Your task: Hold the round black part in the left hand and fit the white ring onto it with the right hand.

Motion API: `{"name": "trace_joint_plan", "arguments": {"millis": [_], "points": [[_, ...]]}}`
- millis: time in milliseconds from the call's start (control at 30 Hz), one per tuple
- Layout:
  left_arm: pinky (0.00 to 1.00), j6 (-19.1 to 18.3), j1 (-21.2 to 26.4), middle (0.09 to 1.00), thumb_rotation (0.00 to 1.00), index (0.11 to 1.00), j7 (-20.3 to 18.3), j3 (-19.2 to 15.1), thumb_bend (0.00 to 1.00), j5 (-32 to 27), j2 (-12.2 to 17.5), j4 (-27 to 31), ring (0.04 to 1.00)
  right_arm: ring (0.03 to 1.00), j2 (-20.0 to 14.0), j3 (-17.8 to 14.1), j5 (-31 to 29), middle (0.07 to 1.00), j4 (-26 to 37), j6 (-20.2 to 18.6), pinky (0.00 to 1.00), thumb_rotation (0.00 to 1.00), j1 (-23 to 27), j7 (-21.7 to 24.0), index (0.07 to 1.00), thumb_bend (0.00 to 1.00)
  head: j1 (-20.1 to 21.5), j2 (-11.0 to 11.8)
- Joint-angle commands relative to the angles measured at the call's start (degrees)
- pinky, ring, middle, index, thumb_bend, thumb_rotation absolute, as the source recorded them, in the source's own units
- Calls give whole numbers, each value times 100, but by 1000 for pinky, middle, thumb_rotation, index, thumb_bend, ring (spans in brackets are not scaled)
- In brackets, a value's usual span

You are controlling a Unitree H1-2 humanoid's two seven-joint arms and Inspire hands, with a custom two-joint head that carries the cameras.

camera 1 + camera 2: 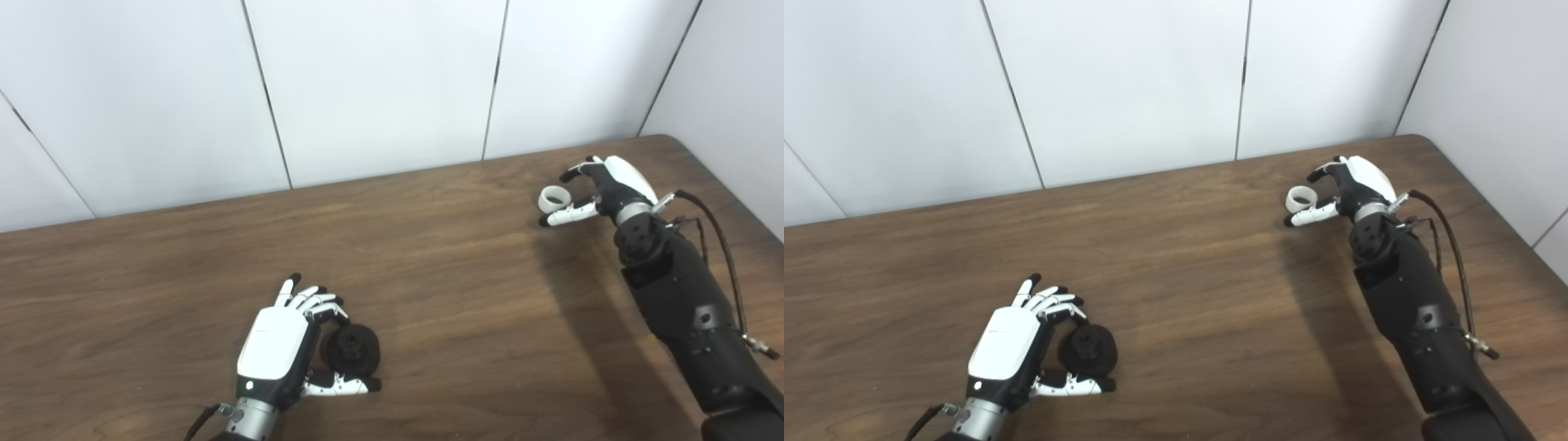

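The round black part (pixel 352 349) lies on the table (pixel 429 275) at the front left. My left hand (pixel 275 349) cups it from the left, with fingers (pixel 318 303) curled over its far edge and the thumb (pixel 343 386) stretched along its near edge, gripping it. Far back on the right, the white ring (pixel 554 197) rests on the table. My right hand (pixel 603 184) sits just right of it, open, with the ring between the thumb (pixel 566 214) and the fingers (pixel 576 173). Whether they touch the ring is unclear.
White wall panels (pixel 380 86) stand right behind the table's back edge, and a side wall (pixel 735 92) closes in the right corner. Cables (pixel 726 245) hang along my right forearm.
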State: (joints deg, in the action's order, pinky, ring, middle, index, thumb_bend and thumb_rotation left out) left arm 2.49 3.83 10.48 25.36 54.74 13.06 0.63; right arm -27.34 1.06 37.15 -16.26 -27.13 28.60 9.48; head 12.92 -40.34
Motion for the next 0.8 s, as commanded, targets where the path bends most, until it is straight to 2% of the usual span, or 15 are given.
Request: {"name": "trace_joint_plan", "arguments": {"millis": [0,400,767], "points": [[1000,-14,-481,751,56,483,55,58,525,114,188,-407,844,1000,-165,-56,23,976,66,25,1000,254,298,-140,731,827,-6,-4],[1000,20,-530,749,55,483,48,44,525,71,189,-366,847,1000,-69,-96,-35,965,-121,23,1000,257,343,-175,730,825,-41,-10],[1000,4,-579,753,55,483,-2,39,525,75,199,-296,853,1000,14,81,-184,958,-289,41,1000,257,415,-284,715,818,-64,-31]]}}
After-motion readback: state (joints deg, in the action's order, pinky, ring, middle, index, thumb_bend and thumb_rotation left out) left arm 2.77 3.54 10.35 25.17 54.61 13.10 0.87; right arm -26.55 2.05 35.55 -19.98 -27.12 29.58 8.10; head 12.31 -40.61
